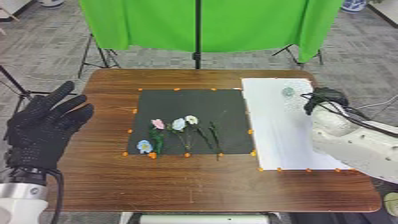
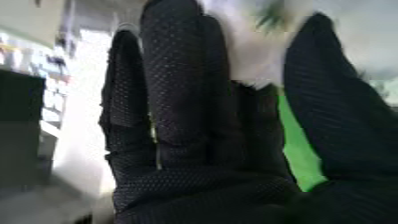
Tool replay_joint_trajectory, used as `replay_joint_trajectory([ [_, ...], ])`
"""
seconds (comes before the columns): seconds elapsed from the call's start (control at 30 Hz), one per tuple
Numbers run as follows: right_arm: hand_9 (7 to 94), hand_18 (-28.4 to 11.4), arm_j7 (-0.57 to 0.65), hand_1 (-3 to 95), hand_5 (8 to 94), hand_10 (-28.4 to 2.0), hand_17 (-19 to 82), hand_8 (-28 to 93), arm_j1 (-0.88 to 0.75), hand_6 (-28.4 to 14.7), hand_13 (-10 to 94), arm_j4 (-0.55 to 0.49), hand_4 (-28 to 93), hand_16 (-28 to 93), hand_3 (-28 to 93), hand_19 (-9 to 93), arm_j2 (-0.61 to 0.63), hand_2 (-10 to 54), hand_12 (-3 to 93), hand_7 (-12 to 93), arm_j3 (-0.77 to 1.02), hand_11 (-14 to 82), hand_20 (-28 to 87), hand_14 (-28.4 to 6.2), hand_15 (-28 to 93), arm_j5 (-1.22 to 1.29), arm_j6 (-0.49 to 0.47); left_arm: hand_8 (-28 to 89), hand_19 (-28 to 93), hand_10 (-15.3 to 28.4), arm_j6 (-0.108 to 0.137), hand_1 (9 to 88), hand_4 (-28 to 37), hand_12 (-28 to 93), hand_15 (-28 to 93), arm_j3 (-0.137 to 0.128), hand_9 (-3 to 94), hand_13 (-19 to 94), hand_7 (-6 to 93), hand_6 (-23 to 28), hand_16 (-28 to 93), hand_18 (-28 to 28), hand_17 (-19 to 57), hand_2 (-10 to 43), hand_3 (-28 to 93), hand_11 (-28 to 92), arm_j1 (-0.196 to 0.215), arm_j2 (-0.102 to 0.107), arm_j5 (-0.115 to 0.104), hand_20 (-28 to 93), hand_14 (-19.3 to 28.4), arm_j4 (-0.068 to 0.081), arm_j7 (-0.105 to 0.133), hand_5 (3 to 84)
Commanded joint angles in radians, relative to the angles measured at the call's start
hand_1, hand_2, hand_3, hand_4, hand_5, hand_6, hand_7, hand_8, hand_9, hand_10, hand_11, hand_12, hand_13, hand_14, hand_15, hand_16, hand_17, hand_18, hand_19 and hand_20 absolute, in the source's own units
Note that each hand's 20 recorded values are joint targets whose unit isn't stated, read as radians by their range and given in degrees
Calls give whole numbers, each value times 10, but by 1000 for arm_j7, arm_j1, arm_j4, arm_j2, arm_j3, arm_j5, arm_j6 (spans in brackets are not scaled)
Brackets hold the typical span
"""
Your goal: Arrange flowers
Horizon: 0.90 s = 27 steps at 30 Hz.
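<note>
At the left edge of the brown wooden table (image 1: 204,192), the left hand in its black fabric glove (image 1: 40,132) was released, fingers spread. On the black mat (image 1: 160,102) lay a blue flower (image 1: 145,146), then leafy green stems (image 1: 214,135), and farther up, a pink flower (image 1: 158,123), a pale blue one (image 1: 179,124) and a white one (image 1: 191,120). Farther off, the black-gloved right hand (image 1: 329,98) was closing by the white sheet (image 1: 275,120), its fingers straight in the wrist view. Beyond stood a bright green cloth (image 1: 147,25).
</note>
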Motion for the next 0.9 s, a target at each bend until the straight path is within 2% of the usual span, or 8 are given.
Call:
replay_joint_trajectory([
  [0.03, 915, -161, 1, 529, 827, -61, 405, 4, 6, 42, 859, -51, -283, 195, 679, 844, -2, -95, 262, 211, -28, 148, 85, -25, 513, -177, 228, -98, 657, 221, -5, 221, -262, 115, 604, 1, 344, 262, 154, 107, -127, 267, -60, 84, 775, 308, 31, -15, -4, 146, 284, -1, 8, 372],
  [0.17, 929, -160, -13, 533, 842, -59, 410, 10, 71, 32, 869, -114, -283, 201, 690, 857, -25, -95, 275, 206, -66, 162, 83, -21, 522, -239, 325, -98, 657, 221, -7, 221, -262, 115, 604, -4, 343, 263, 155, 106, -127, 267, -60, 84, 774, 308, 30, -19, -1, 147, 284, -3, 2, 372],
  [0.3, 933, -162, -49, 534, 847, -56, 410, 16, 134, 27, 874, -164, -283, 204, 698, 866, -84, -95, 280, 202, -104, 171, 83, -20, 529, -258, 365, -98, 657, 221, -6, 222, -262, 115, 604, -3, 344, 263, 154, 107, -127, 267, -60, 84, 774, 307, 29, -20, 0, 147, 284, -4, -1, 372],
  [0.4, 935, -162, -87, 534, 849, -57, 409, 21, 142, 25, 873, -177, -283, 205, 700, 868, -152, -95, 282, 199, -97, 169, 82, -20, 532, -262, 369, -99, 657, 221, 4, 222, -262, 115, 604, 0, 343, 263, 154, 107, -127, 268, -60, 83, 775, 307, 25, -19, -2, 147, 284, -5, 0, 372],
  [0.5, 936, -162, -99, 532, 850, -58, 406, 24, 151, 25, 873, -177, -283, 206, 703, 871, -222, -95, 284, 196, -115, 167, 82, -20, 534, -259, 380, -98, 657, 221, 4, 222, -262, 116, 604, -1, 344, 263, 154, 107, -127, 268, -61, 83, 775, 307, 24, -17, -2, 148, 284, -5, -3, 372],
  [0.6, 937, -162, -127, 531, 849, -58, 401, 26, 149, 28, 872, -156, -283, 207, 704, 874, -285, -95, 285, 194, -132, 166, 82, -20, 536, -252, 355, -98, 657, 221, 6, 221, -262, 116, 604, -13, 344, 263, 154, 107, -127, 268, -60, 83, 775, 308, 30, -15, -2, 148, 284, -9, -9, 372],
  [0.73, 937, -161, -120, 530, 851, -58, 396, 26, 163, 28, 870, -162, -283, 208, 704, 877, -336, -95, 283, 194, -175, 167, 83, -19, 538, -220, 350, -98, 656, 221, 8, 221, -262, 116, 605, -11, 344, 263, 154, 107, -127, 267, -60, 84, 774, 307, 15, -12, 0, 148, 284, -5, -17, 372],
  [0.9, 937, -160, -113, 527, 851, -58, 393, 26, 179, 28, 870, -167, -283, 208, 707, 877, -375, -95, 284, 193, -242, 168, 84, -19, 541, -234, 348, -98, 656, 220, 5, 221, -262, 116, 605, -16, 344, 263, 153, 107, -127, 267, -60, 84, 774, 307, 23, -11, -3, 149, 284, -5, -13, 372],
])
